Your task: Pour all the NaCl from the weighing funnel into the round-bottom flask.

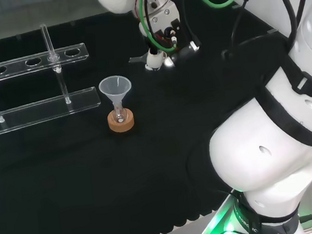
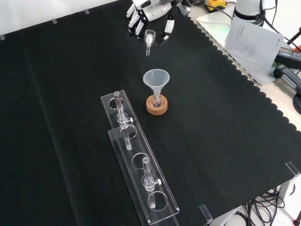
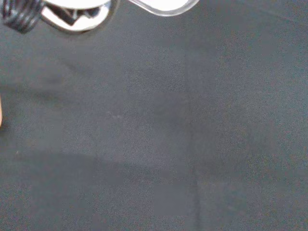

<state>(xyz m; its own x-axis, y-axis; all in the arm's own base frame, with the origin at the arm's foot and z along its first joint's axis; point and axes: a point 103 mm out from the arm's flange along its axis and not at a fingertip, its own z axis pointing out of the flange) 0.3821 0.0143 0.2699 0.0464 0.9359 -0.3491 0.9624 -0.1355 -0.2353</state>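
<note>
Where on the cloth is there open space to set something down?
The wide stretch right of the funnel and cork ring in the front view, out to the cloth's scalloped edge. Crowded around the rack and the hand.

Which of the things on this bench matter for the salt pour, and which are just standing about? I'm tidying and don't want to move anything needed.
Needed:
- weighing funnel, held in the hand
- funnel set in the flask's neck
- round-bottom flask
- cork ring under the flask

Standing about:
- clear racks with upright tubes
- papers beside the cloth
</note>
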